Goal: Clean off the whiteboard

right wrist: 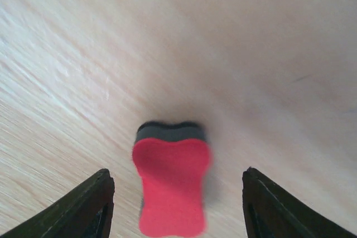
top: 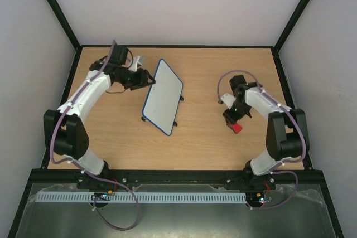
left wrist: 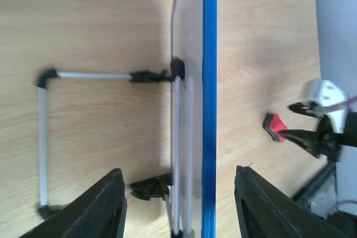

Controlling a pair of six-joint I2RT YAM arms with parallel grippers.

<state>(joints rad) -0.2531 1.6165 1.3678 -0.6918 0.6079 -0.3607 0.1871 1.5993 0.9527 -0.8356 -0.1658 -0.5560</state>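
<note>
1. Table: the whiteboard stands tilted on its stand, left of centre; whether its face bears writing cannot be told
2. Left arm reaches forward; its end effector is open, jaws astride the board's edge without touching
3. Right arm bends down; its end effector is spread wide around the blurred red eraser

High overview, close wrist views; eraser common.
</note>
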